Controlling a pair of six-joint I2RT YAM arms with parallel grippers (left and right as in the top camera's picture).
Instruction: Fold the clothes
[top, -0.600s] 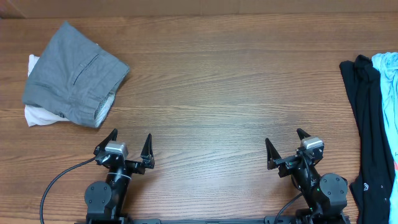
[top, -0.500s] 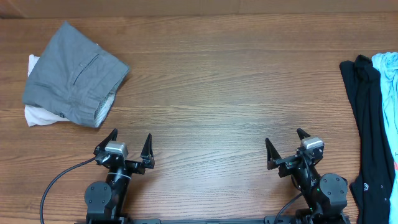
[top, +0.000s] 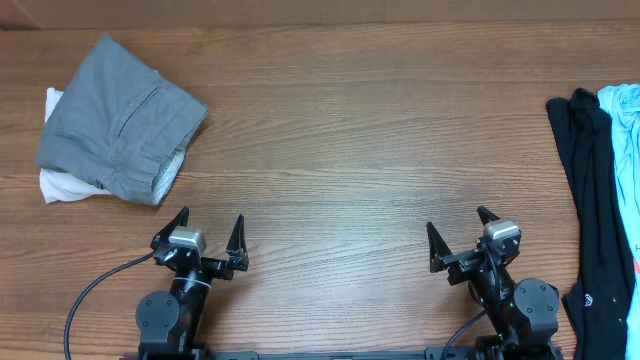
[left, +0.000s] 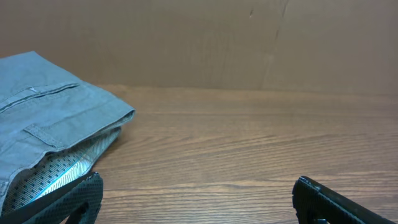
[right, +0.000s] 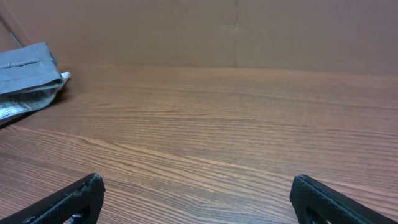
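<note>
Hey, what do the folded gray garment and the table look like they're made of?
Gray garment: probably woven cotton twill, matte; stitched pocket seam and crisp folds. Table: wood or wood-look laminate, smooth, slight sheen; brown grain lines run across it.

On my screens a brown wooden tabletop (top: 330, 150) fills the overhead view, its grain running left to right. Along its far edge stands a plain brown panel (left: 186, 37), flat and matte, with a vertical crease (right: 236, 31) in it. The light lies soft and even across the wood.
</note>
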